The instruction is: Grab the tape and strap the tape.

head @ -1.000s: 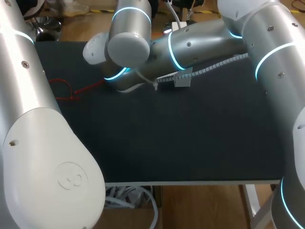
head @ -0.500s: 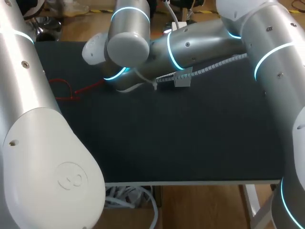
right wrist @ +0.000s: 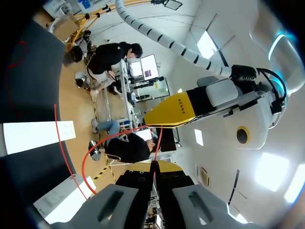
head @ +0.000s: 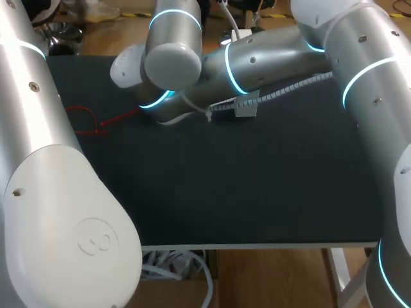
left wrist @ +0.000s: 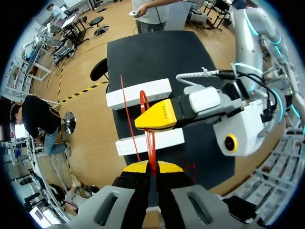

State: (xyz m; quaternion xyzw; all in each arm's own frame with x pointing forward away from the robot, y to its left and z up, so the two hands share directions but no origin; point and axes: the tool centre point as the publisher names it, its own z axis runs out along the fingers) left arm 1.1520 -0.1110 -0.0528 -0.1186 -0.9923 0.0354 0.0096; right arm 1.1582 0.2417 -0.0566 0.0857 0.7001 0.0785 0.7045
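TWO ARMS, ONE STRAP: Both arms meet over the far left part of the dark matt surface (head: pixel 257 179), sharing a thin red plastic strap (left wrist: pixel 151 148). The left gripper (left wrist: pixel 152 167) has its yellow-tipped fingers pressed together on one end of the strap. Just ahead of it, the right gripper (right wrist: pixel 153 166) is likewise clamped on the strap, fingers together, where it curls into a loop. A long free tail slants off beside that loop, and two white rectangular blocks (left wrist: pixel 138 93) lie on the surface beyond. From overhead the right arm's wrist hides both grippers. Only a red loop (head: pixel 82 120) with a tail shows on the surface near the left arm, and whether it belongs to the held strap cannot be told.

The strap looks light, narrow and springy: stiff enough to hold a curve, yet apt to twist or flick, and probably slick. The soundest hold is likely flat across its width, close to the end being threaded, as a pinch farther back would let the tip wander. A hard pull seems likelier to slide it through the fingers than to snap it.
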